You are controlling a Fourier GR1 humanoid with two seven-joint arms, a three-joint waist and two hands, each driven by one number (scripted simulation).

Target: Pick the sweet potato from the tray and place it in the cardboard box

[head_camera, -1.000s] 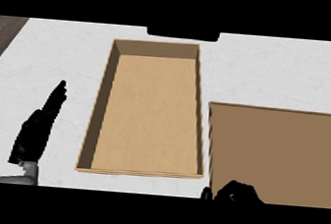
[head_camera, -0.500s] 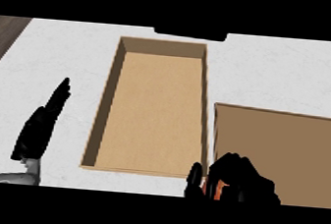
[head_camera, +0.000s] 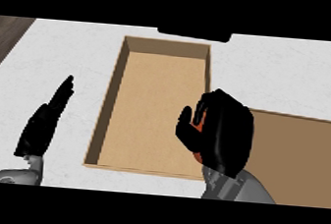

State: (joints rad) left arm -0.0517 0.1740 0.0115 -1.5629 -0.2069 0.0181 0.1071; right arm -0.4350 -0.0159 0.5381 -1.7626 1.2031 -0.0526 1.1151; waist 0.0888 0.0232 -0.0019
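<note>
The right hand (head_camera: pixel 221 133) stood above its grey forearm at the lower right, fingers and thumb curled round the sweet potato (head_camera: pixel 200 119), which showed only as orange slivers. The left hand (head_camera: pixel 44 124) rested open at the lower left, fingers straight.

This is a kitchen work surface seen from above. The table (head_camera: pixel 64 47) has a broad white top with faint grey veining, like a stone counter, and it ends at the upper left, where a strip of dark plank floor (head_camera: pixel 3 37) shows beyond its edge. An open cardboard box (head_camera: pixel 154 108) and a flat brown tray (head_camera: pixel 303 154) stand on it side by side, and there is food: an orange sweet potato (head_camera: pixel 200 117) inside the curled fingers of the right hand (head_camera: pixel 225 133)
</note>
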